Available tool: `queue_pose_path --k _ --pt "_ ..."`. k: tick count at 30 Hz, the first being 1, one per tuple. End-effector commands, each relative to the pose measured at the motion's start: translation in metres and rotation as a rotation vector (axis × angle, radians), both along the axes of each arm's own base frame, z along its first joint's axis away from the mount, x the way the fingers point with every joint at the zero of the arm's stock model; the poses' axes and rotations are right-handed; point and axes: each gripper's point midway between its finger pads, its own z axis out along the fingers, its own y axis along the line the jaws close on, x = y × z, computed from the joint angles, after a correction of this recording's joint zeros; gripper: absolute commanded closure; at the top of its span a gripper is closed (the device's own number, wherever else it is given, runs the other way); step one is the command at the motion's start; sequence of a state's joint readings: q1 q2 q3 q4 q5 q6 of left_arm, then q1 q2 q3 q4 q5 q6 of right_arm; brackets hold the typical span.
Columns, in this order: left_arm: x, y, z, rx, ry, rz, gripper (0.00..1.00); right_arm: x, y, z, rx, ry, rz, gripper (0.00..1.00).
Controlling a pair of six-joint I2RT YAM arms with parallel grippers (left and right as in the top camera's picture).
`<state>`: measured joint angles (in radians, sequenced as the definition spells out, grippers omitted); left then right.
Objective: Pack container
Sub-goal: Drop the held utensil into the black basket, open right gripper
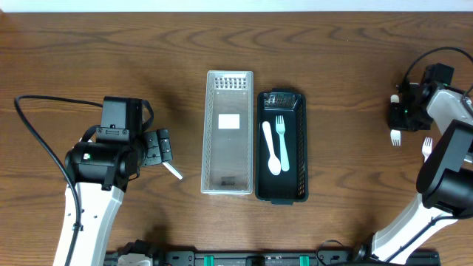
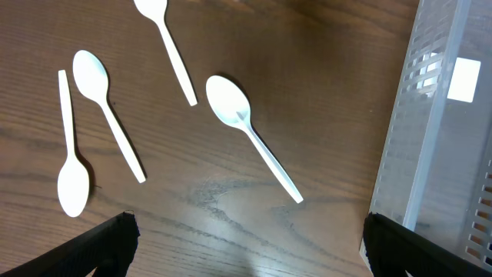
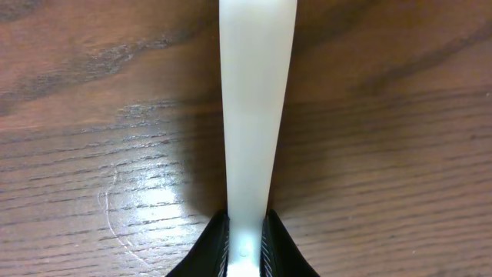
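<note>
wood-grain table (image 1: 89,44), brown and glossy. black container (image 1: 301,148), a long rectangular plastic box with slotted walls, stands at the centre of the table. inside it lie a packed spoon (image 1: 270,151) and a packed fork (image 1: 281,133), both white plastic, side by side along its length, with the spoon's bowl toward the robot and the fork's tines away from it. clear tray (image 1: 211,133), a translucent rectangle with perforated walls and a white rectangular label on its floor, sits just beside the container on its left, parallel to it. left gripper (image 2: 250,235) is spread wide, its black fingertips (image 2: 115,235) at the lower corners of the wrist view with nothing between them. it hovers over bare wood left of the tray. loose spoons (image 2: 254,142), four in all, white with oval bowls and slim flat handles, are scattered at differing angles in front of it, and none touches the tray. right gripper (image 3: 246,231), at the far right of the table, is pressed together partway along a smooth, flat white handle. held fork (image 1: 396,137) shows its tines in the overhead view just below that gripper. spare fork (image 1: 427,145), also white, lies near it, beside the right arm.
</note>
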<state>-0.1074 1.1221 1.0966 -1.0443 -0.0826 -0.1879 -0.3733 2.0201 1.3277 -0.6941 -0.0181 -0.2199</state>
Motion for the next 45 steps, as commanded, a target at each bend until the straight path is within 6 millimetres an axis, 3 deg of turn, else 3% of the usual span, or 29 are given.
queue_pose_path --k 1,4,7,11,15,19,24,29,33,35,38,40,42,45 --pt "0.001 0.003 0.002 0.008 -0.007 0.021 0.04 0.017 0.023 0.039 -0.023 -0.091 0.007 0.91" --pt "0.001 0.003 0.002 0.008 -0.006 0.021 0.04 0.032 0.060 0.089 -0.031 -0.214 0.038 0.92" --pt "0.001 0.003 0.002 0.008 -0.006 0.021 0.04 0.035 0.118 0.144 0.000 -0.345 0.075 0.94" --pt "0.001 0.003 0.002 0.008 -0.006 0.021 0.04 0.025 0.189 0.185 0.098 -0.439 0.081 0.95" --pt "0.001 0.003 0.002 0.008 -0.007 0.021 0.04 0.000 0.245 0.184 0.208 -0.381 -0.014 0.98" --pt "0.001 0.003 0.002 0.008 -0.006 0.021 0.04 -0.023 0.286 0.160 0.227 -0.272 -0.001 0.99" --pt "0.001 0.003 0.002 0.008 -0.006 0.021 0.04 -0.045 0.310 0.112 0.160 -0.122 0.062 0.98" --pt "0.001 0.003 0.002 0.008 -0.006 0.021 0.04 -0.064 0.322 0.064 0.102 0.008 0.099 0.99" --pt "0.001 0.003 0.002 0.008 -0.006 0.021 0.04 -0.068 0.324 0.045 0.078 0.055 0.105 0.98" --pt "0.001 0.003 0.002 0.008 -0.006 0.021 0.04 -0.068 0.323 0.044 0.077 0.057 0.105 0.93" --pt "0.001 0.003 0.002 0.008 -0.006 0.021 0.04 -0.063 0.327 0.048 0.087 0.030 0.130 0.76" --pt "0.001 0.003 0.002 0.008 -0.006 0.021 0.04 -0.057 0.329 0.054 0.097 0.003 0.146 0.71" --pt "0.001 0.003 0.002 0.008 -0.006 0.021 0.04 -0.048 0.331 0.067 0.111 -0.041 0.176 0.64" --pt "0.001 0.003 0.002 0.008 -0.006 0.021 0.04 -0.030 0.330 0.106 0.136 -0.142 0.218 0.57"
